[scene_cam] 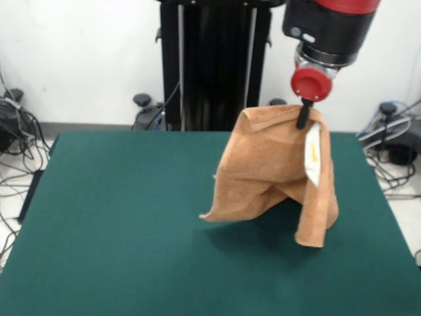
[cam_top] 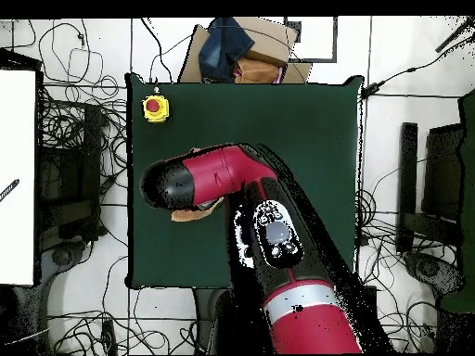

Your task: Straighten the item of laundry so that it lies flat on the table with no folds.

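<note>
Since the towel hangs straight down from my claw, which pinches its top edge near the white tag, its long axis runs vertically, not along the tabletop. Its lower corners dangle apart just above the green surface, toward the side nearer the front camera. From overhead the arm hides nearly all of it. I judge lowering while dragging sideways would spread it.
</note>
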{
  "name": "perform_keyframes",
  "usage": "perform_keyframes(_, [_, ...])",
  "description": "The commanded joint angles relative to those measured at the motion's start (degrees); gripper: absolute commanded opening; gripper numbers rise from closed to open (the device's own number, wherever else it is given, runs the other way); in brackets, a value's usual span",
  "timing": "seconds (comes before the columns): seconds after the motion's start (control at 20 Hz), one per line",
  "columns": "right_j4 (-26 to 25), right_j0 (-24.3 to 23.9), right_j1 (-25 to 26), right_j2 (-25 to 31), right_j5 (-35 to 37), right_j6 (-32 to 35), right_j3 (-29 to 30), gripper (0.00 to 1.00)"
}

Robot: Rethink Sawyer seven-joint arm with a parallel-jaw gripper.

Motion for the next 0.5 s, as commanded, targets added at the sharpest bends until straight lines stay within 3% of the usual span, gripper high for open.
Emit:
perform_keyframes(0.05, [2.5, 0.9, 1.1, -2.9, 5.3, 12.0, -0.6, 0.00])
perform_keyframes(0.5, [2.7, -1.1, 0.6, -3.0, 4.4, 8.4, 0.7, 0.00])
